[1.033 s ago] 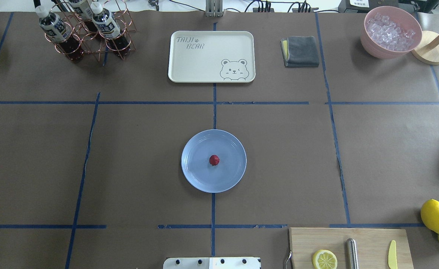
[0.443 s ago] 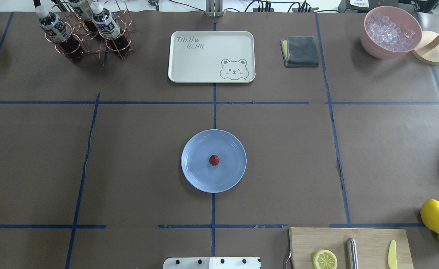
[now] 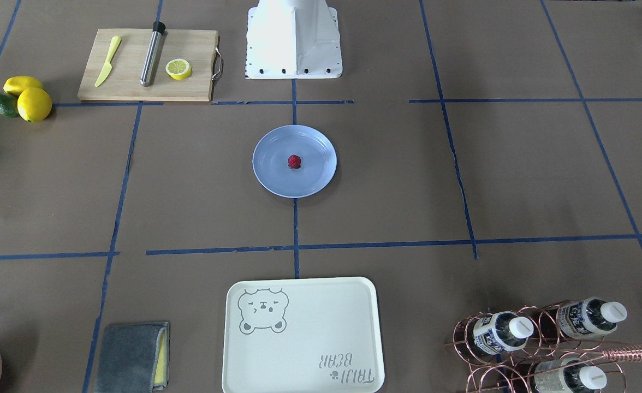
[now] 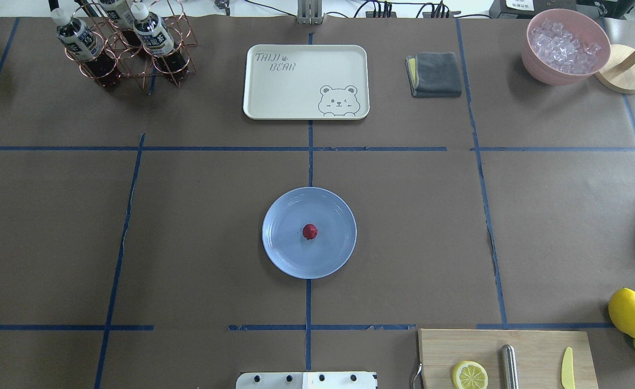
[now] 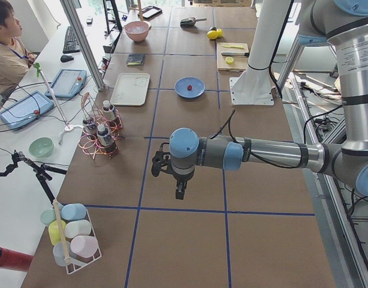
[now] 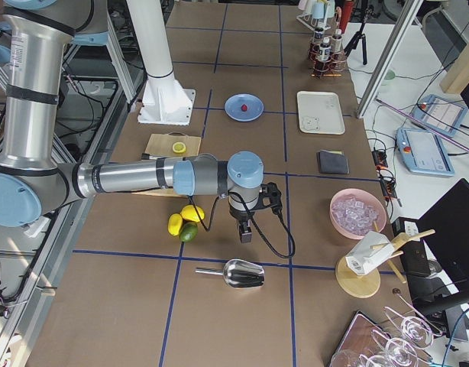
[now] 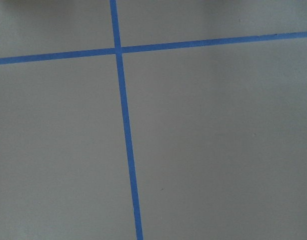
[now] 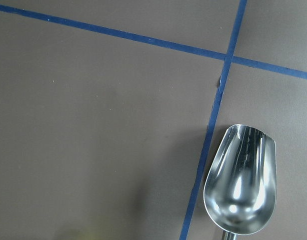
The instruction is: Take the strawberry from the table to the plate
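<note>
The small dark-red strawberry [image 4: 310,231] [image 3: 294,161] lies in the middle of the round light-blue plate [image 4: 279,254] [image 3: 269,180], which sits at the centre of the brown table [image 4: 198,216]. Neither gripper is near it. Only the side views show them. The left gripper [image 5: 179,192] hangs over bare table far toward the robot's left end. The right gripper [image 6: 246,233] hangs far toward the right end, beside the lemons [image 6: 185,222]. I cannot tell whether either is open or shut. The wrist views show no fingers.
A cream bear tray [image 4: 305,81] lies beyond the plate, a bottle rack [image 4: 128,43] at the far left, a grey cloth [image 4: 435,74] and a pink ice bowl [image 4: 565,46] at the far right. A cutting board [image 4: 506,359] is near right. A metal scoop [image 8: 241,187] lies under the right wrist.
</note>
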{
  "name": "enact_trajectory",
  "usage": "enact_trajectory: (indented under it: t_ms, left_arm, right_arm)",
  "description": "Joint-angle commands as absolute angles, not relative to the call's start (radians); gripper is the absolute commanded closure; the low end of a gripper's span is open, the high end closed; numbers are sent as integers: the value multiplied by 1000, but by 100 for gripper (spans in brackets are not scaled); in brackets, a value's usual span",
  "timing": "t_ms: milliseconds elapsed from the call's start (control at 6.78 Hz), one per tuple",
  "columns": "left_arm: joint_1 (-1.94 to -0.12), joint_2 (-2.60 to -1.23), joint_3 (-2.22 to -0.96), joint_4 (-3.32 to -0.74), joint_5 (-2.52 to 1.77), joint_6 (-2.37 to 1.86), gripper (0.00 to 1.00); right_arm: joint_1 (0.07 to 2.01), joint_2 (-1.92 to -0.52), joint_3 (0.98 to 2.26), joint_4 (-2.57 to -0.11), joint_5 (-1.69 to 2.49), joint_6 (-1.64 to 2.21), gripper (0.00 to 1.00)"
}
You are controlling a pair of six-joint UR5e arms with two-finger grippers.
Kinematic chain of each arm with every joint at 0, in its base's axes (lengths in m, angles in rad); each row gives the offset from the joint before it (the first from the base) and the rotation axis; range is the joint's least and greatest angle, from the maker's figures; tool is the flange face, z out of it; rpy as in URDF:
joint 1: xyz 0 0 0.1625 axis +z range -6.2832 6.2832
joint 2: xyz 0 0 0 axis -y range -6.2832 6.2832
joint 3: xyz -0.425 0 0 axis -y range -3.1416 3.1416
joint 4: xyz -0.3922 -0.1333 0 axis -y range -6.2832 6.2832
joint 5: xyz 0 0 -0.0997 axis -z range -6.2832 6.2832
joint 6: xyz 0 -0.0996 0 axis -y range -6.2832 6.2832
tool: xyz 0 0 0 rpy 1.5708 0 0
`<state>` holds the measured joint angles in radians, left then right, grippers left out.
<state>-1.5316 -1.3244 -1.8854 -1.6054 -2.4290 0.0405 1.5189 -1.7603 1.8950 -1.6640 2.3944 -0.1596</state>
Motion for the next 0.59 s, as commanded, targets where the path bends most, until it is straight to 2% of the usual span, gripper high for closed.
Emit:
enact_trajectory:
  t_ms: [0,443]
  left_arm:
    - [-1539,-1333,-1852,-1605,-2428,67,0]
    - [-1643,-1339,-1862,-1606,-2427,69,0]
  right_arm:
    - [1519,-1759,1894,-1663,2393,-160,0]
    - [1519,-1759,1891,-1652,2393,-158,0]
